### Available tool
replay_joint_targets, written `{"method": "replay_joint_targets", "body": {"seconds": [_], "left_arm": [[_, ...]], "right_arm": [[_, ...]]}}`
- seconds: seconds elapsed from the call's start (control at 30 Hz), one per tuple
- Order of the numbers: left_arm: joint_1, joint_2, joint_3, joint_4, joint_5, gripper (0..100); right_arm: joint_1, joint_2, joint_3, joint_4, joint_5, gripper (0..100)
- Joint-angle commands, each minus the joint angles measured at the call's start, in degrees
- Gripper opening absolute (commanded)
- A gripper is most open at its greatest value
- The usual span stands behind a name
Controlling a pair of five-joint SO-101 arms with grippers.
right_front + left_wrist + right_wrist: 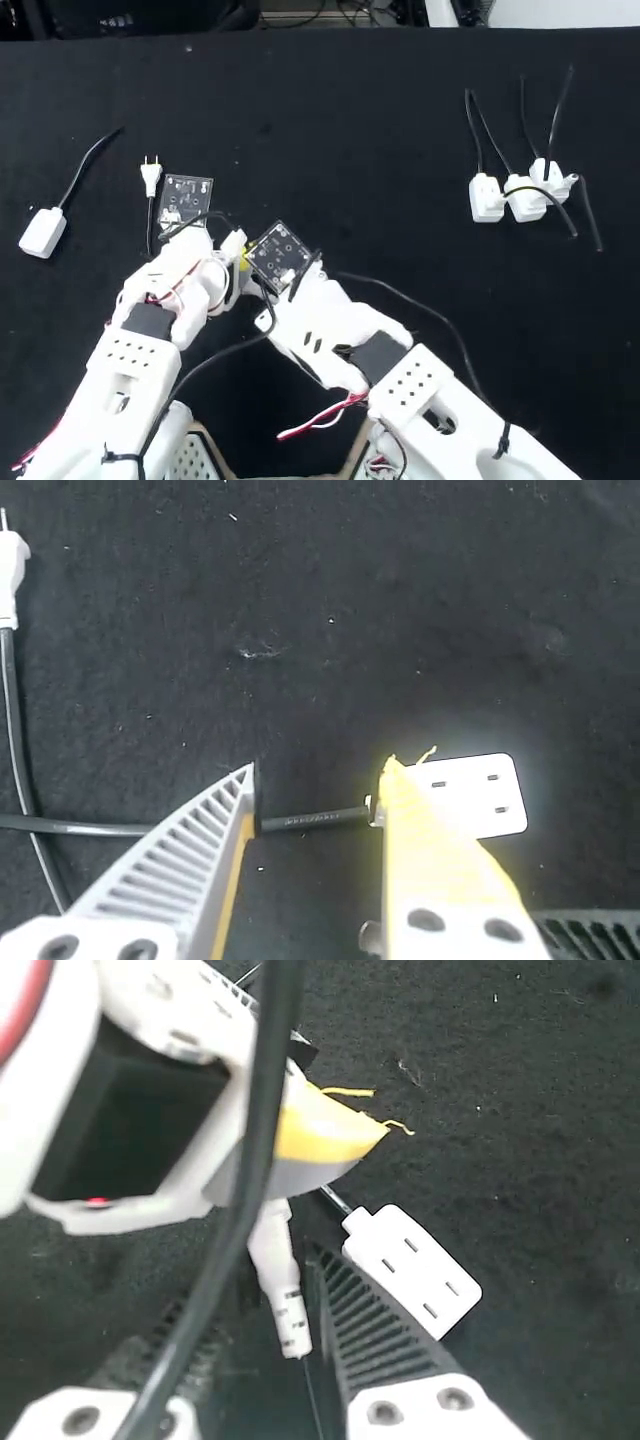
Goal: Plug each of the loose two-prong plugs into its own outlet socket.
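Outlet socket [470, 795] (face up) beside released left hand [318, 780]; right hand [255, 1300]: cannot tell.

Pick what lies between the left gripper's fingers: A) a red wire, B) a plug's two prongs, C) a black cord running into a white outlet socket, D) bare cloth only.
C: the black cord crosses the open gap of the left gripper and joins the white outlet socket beside one finger.

Loose plug [151, 177] sits around 10 o'clock on the table [350, 120], a socket [42, 232] at 9. Bunch of sockets [520, 196] at 2.
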Motion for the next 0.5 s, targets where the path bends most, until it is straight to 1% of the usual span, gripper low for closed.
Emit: {"method": "replay_joint_targets", "body": {"seconds": [0.0,0.33,0.47], "left_arm": [[-0.2,0.0,0.0,0.1,-0.6,20],[0.0,0.0,0.2,0.2,-0.6,20],[0.1,0.4,0.3,0.2,-0.2,20]], "right_arm": [[2.1,-1.9,-2.4,-0.2,-0.5,1.1],[2.3,-4.7,-2.4,-0.5,-1.1,1.1],[2.3,-6.2,-2.2,-0.5,-3.4,1.1]]}}
